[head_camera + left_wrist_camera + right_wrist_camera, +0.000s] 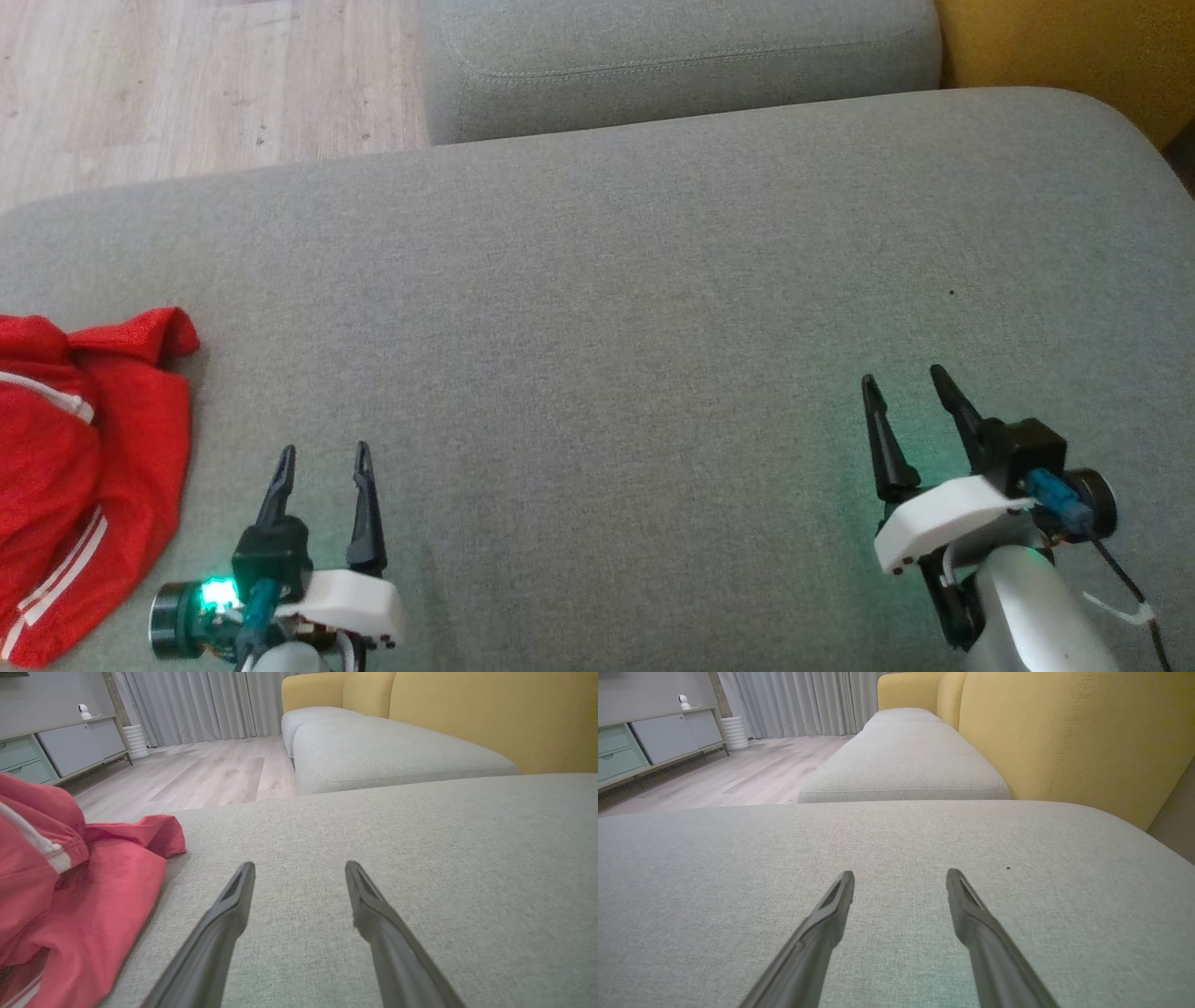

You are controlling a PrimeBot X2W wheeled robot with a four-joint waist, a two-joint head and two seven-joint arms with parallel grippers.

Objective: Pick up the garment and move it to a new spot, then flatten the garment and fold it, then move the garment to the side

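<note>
The grey sofa cushion (597, 308) spans the frame, and the red garment (84, 467) lies crumpled at the lower left, so I judge picking up, flattening, folding and moving aside all remain. Its long axis seems to run top to bottom, one flap (161, 333) pointing upper right, though the frame edge crops it. My left pincer (325, 450), near it, and right pincer (902, 375), lower right, both gape empty.

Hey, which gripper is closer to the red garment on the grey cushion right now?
Left. The left gripper is open just beside the red garment, on its right and clear of it. The right gripper is open far across the grey cushion.
</note>
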